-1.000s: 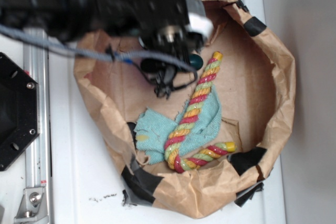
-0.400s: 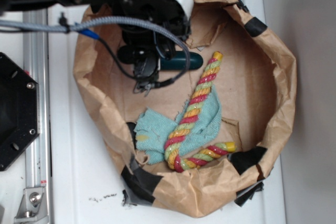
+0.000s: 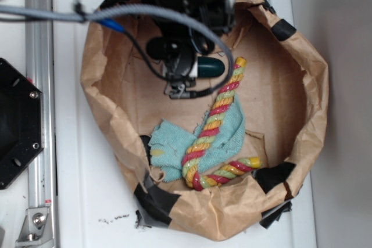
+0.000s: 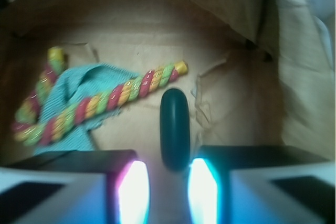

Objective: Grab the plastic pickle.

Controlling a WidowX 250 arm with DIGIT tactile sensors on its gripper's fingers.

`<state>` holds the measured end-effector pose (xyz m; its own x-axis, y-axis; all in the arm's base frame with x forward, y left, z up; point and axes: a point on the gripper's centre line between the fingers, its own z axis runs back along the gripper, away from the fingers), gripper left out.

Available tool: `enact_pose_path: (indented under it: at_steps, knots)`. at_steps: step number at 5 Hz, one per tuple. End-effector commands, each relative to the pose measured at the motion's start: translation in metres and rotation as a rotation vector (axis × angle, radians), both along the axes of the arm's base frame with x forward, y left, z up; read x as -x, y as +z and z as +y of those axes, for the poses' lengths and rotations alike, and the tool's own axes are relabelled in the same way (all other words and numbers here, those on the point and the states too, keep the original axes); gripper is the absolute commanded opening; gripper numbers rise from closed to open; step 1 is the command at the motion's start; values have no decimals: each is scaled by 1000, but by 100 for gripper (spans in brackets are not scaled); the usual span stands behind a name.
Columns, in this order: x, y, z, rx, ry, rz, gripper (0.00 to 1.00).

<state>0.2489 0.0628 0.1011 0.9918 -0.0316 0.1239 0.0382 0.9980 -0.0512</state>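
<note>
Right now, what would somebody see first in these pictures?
Probably the twisted red-yellow-green rope, lying across a teal cloth rag inside the crumpled brown paper bin. Next, the dark green plastic pickle, lying on the bin floor near the rope's tip. The open pincer has a finger on each side of the pickle's near end.

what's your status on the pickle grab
Gripper open, low over the bag floor. Plastic pickle lying between the fingers, not yet clamped. Rope and rag off to one side, clear.

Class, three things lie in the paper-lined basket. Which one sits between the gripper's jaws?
The plastic pickle, the smooth dark green capsule. The striped rope and teal rag lie off to one side, clear of the open gripper.
</note>
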Motion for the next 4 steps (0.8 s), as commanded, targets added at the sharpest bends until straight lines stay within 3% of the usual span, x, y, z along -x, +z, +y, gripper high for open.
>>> enact_pose_path:
  at_steps: [1, 2, 3, 4]
  knots:
    - [-14, -60, -18, -138, -99, 100, 100]
    - [-10, -88, -25, -137, -129, 153, 100]
    - [-4, -92, -29, -140, -179, 158, 0]
    - [0, -80, -26, -120, -181, 134, 0]
